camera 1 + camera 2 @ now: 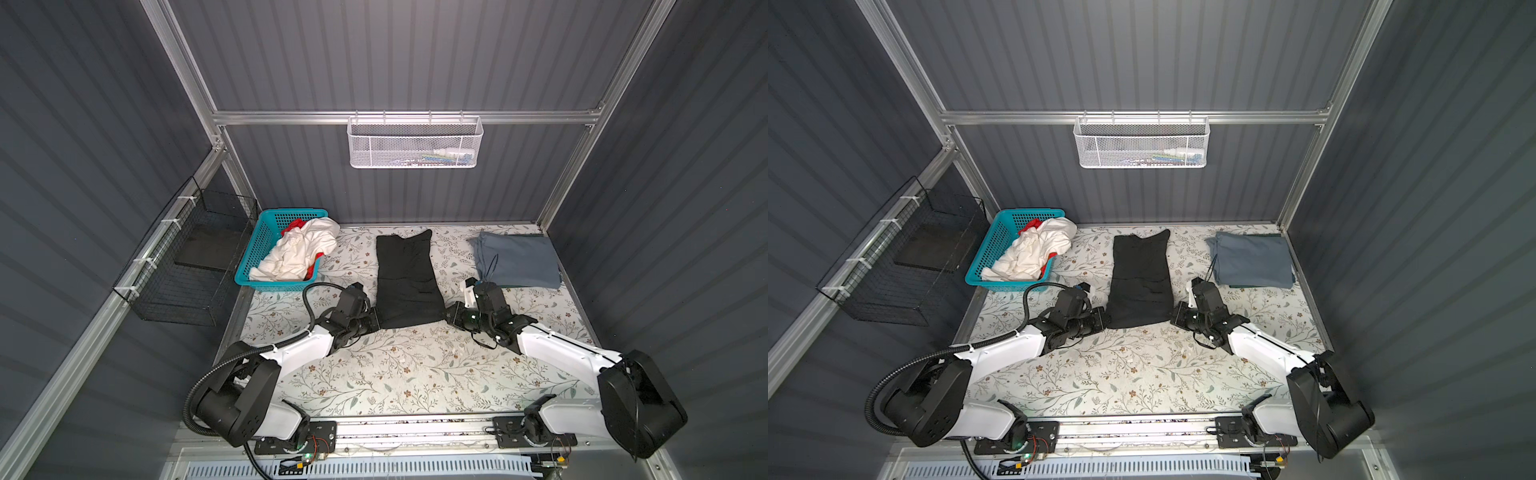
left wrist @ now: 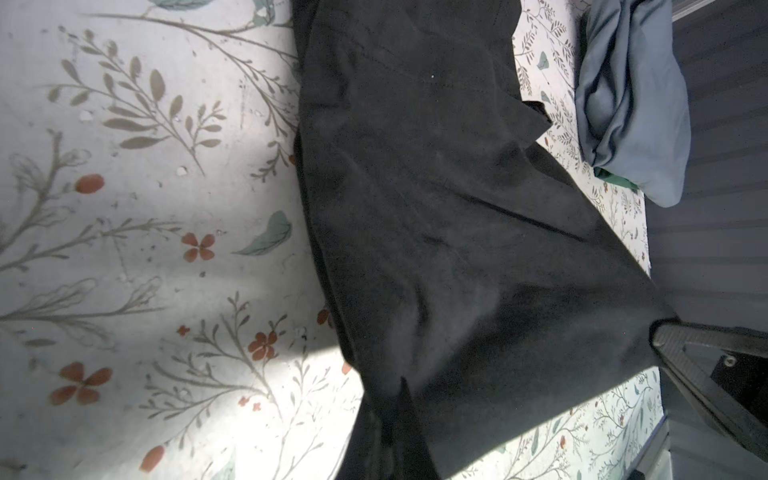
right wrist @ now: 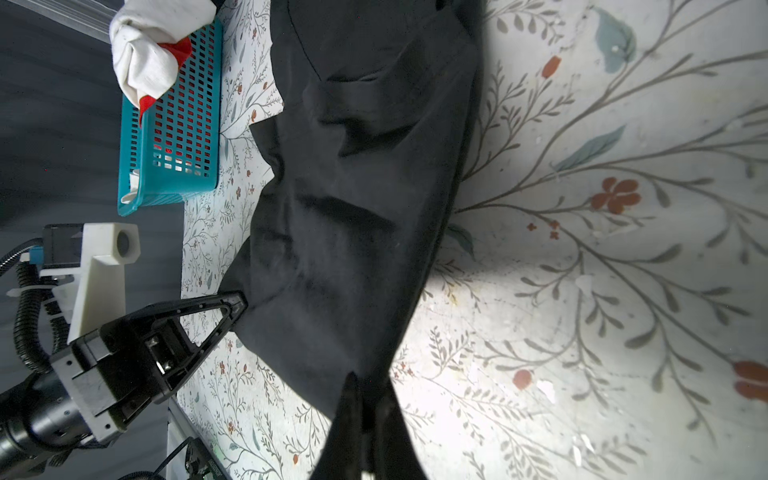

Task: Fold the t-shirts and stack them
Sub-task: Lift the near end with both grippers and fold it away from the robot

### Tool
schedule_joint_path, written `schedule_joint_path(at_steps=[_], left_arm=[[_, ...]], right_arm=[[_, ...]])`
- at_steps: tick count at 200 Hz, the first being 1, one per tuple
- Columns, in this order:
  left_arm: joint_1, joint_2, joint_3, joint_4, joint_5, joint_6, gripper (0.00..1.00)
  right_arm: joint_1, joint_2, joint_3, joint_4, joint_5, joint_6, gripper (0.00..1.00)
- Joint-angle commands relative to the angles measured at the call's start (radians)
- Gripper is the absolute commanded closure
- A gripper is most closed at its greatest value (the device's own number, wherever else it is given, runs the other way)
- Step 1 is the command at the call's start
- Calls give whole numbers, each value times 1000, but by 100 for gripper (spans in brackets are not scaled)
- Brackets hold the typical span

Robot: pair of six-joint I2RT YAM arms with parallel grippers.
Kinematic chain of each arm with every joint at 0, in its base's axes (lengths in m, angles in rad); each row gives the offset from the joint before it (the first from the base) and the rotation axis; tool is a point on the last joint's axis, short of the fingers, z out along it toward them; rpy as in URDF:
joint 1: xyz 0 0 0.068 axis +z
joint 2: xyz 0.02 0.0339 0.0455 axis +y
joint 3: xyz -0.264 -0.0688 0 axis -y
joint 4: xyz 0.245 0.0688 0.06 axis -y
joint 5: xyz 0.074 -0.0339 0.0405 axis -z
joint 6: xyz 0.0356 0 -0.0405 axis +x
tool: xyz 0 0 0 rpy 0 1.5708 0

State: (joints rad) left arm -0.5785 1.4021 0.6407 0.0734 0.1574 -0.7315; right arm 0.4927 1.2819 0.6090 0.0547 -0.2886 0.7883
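Note:
A black t-shirt [image 1: 405, 278] [image 1: 1140, 278], folded into a long strip, lies mid-table. My left gripper [image 1: 376, 320] [image 2: 395, 395] is shut on its near left corner. At the near right corner my right gripper [image 1: 446, 313] [image 3: 368, 382] is shut on the same cloth. The hem stretches between them, slightly lifted. A folded slate blue-grey t-shirt [image 1: 515, 259] [image 2: 631, 104] rests at the back right. The white t-shirt [image 1: 299, 253] [image 3: 145, 54] and the red t-shirt [image 1: 293, 226] lie crumpled in the teal basket [image 1: 255, 237] at the back left.
The floral tabletop [image 1: 395, 365] runs from the shirt to the front rail. A black wire rack [image 1: 187, 266] hangs on the left wall. A white mesh basket [image 1: 415, 141] hangs on the back wall. Walls close in on three sides.

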Motion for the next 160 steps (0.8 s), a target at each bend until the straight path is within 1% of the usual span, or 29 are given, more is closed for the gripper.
schedule_joint_path(at_steps=[1,46,49,70,79,105,136,160], left_arm=[[-18,-63,45,-55,11,20,100],[-46,-166,70,-127,5,24,100],[-50,-171,69,-129,2,25,100],[-74,-203,50,-115,-10,13,100],[-83,-212,41,-105,-8,5,100],[-139,-244,40,-120,-43,-2,100],[-228,-287,57,-159,-116,1,100],[-271,-329,50,-173,-149,-11,100]], right_arm=[[21,-61,-6,-48,40,3,100],[41,-157,-20,-102,62,22,100],[44,-187,-21,-107,65,23,100],[71,-250,-37,-134,105,32,100],[76,-272,-53,-132,105,50,100],[102,-334,-85,-152,108,79,100],[164,-442,-82,-238,172,93,100],[205,-537,-81,-306,228,99,100]])
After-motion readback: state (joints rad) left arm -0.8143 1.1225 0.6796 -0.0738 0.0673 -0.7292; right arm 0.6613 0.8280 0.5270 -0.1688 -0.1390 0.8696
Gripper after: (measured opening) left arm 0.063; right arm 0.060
